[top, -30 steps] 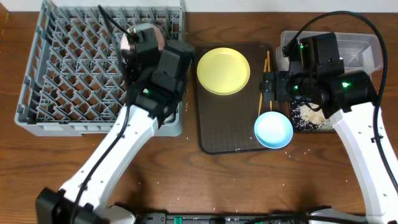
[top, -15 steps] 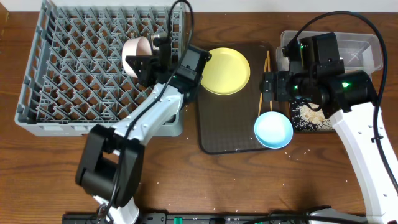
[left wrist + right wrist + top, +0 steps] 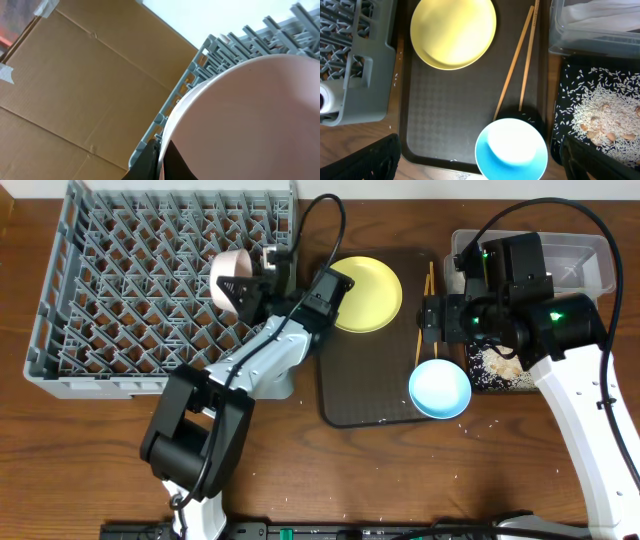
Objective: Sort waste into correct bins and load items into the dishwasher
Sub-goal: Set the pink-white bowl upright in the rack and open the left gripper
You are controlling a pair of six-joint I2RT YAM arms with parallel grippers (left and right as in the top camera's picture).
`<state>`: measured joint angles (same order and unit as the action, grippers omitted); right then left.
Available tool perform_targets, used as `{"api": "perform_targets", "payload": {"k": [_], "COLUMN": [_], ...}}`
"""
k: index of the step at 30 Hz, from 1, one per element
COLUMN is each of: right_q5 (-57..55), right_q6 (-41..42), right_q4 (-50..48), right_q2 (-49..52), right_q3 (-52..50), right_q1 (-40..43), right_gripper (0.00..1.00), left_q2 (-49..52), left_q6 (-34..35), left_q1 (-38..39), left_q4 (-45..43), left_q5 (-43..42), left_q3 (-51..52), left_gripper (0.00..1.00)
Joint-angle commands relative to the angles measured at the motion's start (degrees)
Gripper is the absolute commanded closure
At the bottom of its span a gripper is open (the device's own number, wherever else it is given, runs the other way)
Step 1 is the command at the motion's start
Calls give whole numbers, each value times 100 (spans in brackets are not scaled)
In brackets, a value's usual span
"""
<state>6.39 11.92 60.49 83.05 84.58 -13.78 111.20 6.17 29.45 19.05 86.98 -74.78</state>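
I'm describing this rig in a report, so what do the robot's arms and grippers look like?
The left arm and right arm are white tubes joined by boxy black housings. The left gripper and right gripper are black. Small green lights glow on the right arm, and a thin black cable loops above each.

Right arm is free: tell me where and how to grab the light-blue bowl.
Take the light-blue bowl by its rim, straight down from above, one finger inside, one outside. It stands upright, mouth up, and looks too wide to span. Choose the rim away from the chopsticks.
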Motion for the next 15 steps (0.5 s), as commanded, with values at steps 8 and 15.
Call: {"api": "perform_targets", "payload": {"k": [8,15], "right_q5": [-15,-17], "right_q6": [24,24], "right_q4": [4,4], "right_q2": [22,22], "right_q3": [4,4], "right_q1": [42,42], "right_gripper": [1,1], "left_q2": [90,90], "left_q6": [160,197], "left_q1": [116,105], "left_q4": [-11,-13], "left_q5": [201,203], "left_q3": [142,245], "left_gripper": [93,93]}}
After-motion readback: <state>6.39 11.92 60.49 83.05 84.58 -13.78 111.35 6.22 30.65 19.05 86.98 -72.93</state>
